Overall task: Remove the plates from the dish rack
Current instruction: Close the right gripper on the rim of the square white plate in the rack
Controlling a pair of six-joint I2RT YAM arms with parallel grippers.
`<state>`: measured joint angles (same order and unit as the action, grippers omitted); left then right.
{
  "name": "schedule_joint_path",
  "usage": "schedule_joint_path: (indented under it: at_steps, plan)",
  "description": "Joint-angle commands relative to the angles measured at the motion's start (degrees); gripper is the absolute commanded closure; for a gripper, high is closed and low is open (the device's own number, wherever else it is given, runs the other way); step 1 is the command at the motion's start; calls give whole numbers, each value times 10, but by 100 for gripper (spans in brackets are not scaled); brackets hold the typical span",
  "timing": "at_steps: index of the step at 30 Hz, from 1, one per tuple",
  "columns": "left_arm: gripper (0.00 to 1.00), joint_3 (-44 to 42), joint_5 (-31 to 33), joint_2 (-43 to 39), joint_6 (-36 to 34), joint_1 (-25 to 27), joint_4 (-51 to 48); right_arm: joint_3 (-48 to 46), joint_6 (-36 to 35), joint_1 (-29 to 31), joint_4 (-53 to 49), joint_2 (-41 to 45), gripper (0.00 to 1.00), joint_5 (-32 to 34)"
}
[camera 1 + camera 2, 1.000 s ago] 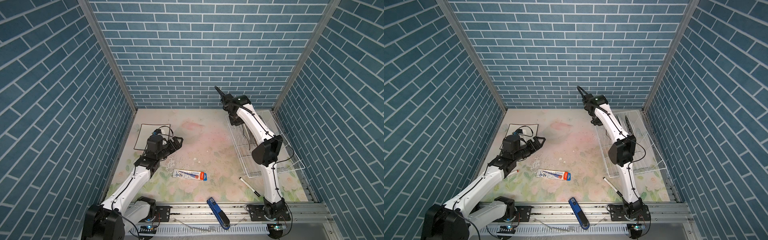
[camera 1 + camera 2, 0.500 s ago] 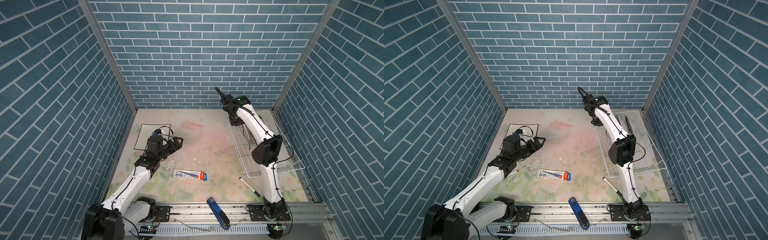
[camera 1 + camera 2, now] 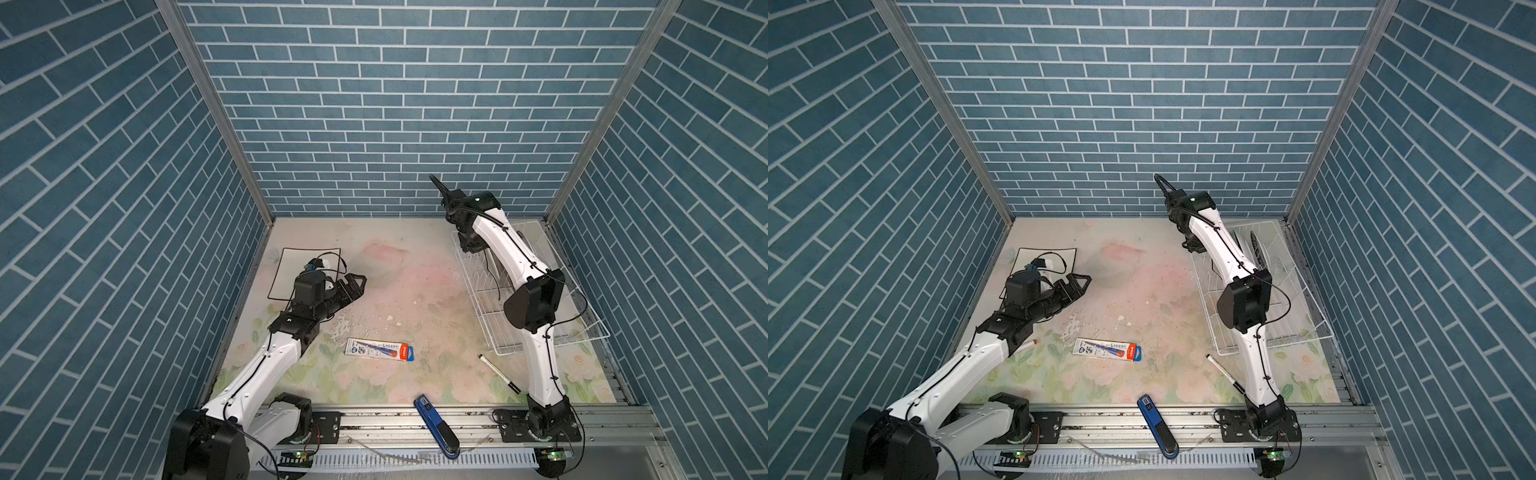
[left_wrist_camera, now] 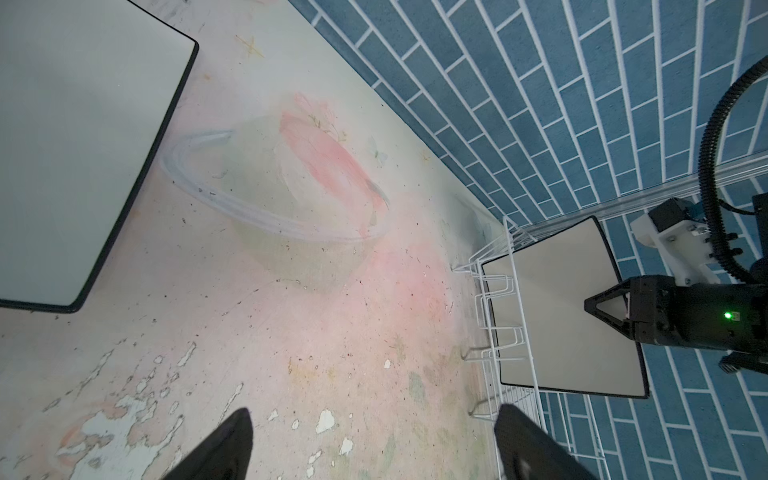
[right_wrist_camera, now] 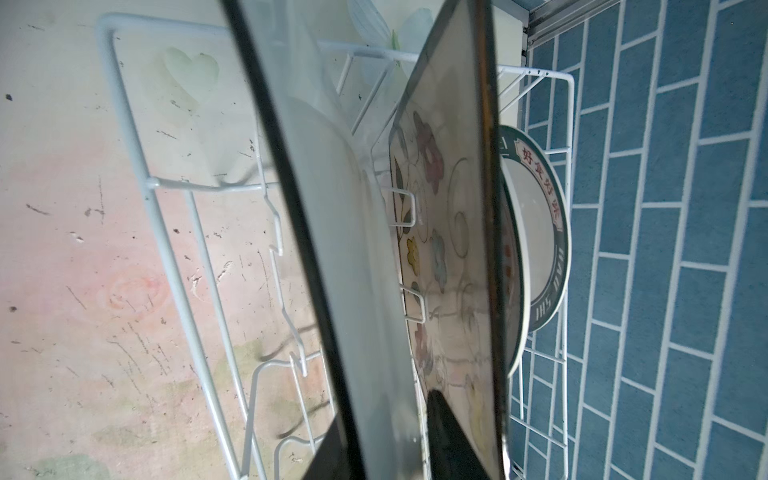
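Plates are counted at five: one flat plate (image 3: 291,274) is laid at the left of the worktop (image 3: 395,291) near the left end effector (image 4: 374,411), its fingers apart, and four are stood on edge in the dish rack (image 3: 484,291), faces leftward, the plain square plate (image 5: 332,208) clamped by the right end effector (image 5: 386,419), the flowered plate (image 5: 453,232) and two round plates (image 5: 540,232) just beyond.

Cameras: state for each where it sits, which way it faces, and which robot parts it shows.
Top views: high at the front, looking down on the table; the left arm and right arm show.
Left wrist: low over the table, facing the rack; own open fingertips show, plus the right gripper.
Right wrist: above the rack, looking down along the gripped plate; own fingertips straddle it.
Shared: both wrist views show rack and gripped plate.
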<state>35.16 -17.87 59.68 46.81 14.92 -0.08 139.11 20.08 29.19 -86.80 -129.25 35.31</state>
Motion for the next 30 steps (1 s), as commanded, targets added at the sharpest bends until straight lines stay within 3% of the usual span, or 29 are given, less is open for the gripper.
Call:
schedule_joint_path:
  at_steps: [1,13,30]
  plan:
    - [7,-5,-1,-7,-2,3,9,-13,-7,-5,-14,-6,70,8]
    - [7,-7,5,-19,4,3,11,-20,-14,-8,-9,-9,72,-2]
    - [7,-11,4,-13,5,3,14,-32,-14,-8,-7,-8,81,3]
